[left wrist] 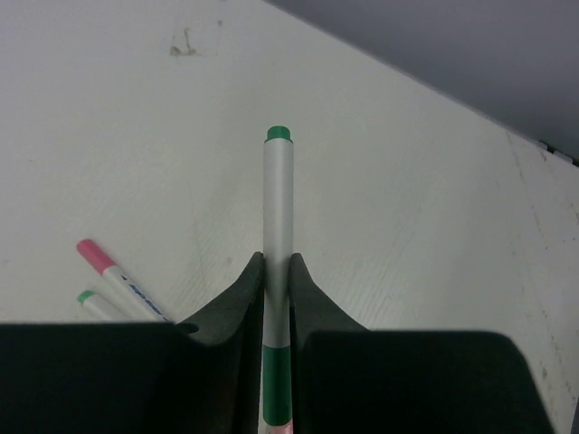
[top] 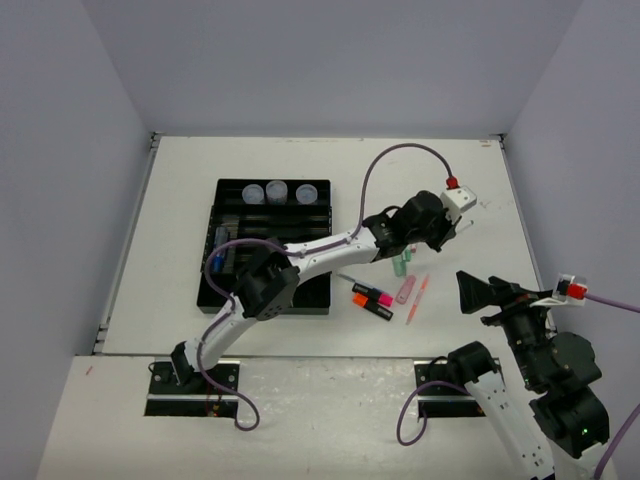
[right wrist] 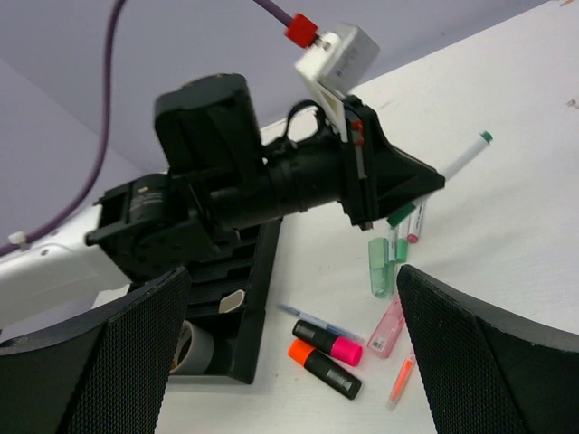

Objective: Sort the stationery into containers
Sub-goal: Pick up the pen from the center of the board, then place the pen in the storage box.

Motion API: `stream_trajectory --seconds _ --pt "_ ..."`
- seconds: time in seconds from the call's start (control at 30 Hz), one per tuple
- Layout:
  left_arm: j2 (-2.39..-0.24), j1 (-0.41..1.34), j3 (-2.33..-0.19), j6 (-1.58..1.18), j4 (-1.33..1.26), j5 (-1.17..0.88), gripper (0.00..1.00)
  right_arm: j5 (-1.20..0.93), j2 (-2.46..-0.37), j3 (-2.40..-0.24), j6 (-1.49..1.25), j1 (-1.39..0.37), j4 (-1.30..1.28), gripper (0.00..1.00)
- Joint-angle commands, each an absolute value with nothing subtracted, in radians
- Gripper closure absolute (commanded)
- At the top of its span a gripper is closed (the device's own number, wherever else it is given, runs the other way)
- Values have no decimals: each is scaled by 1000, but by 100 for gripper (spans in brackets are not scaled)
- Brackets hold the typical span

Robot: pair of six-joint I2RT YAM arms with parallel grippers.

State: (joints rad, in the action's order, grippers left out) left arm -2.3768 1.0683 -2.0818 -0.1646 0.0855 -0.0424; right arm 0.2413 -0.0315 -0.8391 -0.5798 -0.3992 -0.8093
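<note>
While gripped, thin pen: slim round barrel, smooth silver-grey, green end cap, green band by the pads; held off the table, which is matte white and faintly scuffed
Left gripper: clenched on thin pen; black wedge-shaped fingers pressed to both sides of barrel
Right gripper: released, spread wide, grasping nothing; black, finely dimpled pads
Organiser tray: black plastic, rectangular, long narrow slots; clear round tubs in far section; tape roll inside
Loose beside tray: pink highlighter and orange highlighter, chunky black bodies, touching; green highlighter, translucent
</note>
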Motion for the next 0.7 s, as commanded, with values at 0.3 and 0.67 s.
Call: stream_trajectory --seconds 0.3,0.67 --pt "-1902 790 -1582 -206 71 155 100 209 -20 -842 -543 -402 -784 1" --pt "-1678 597 -1295 341 -39 56 100 190 -30 -836 -535 -402 -772 1"
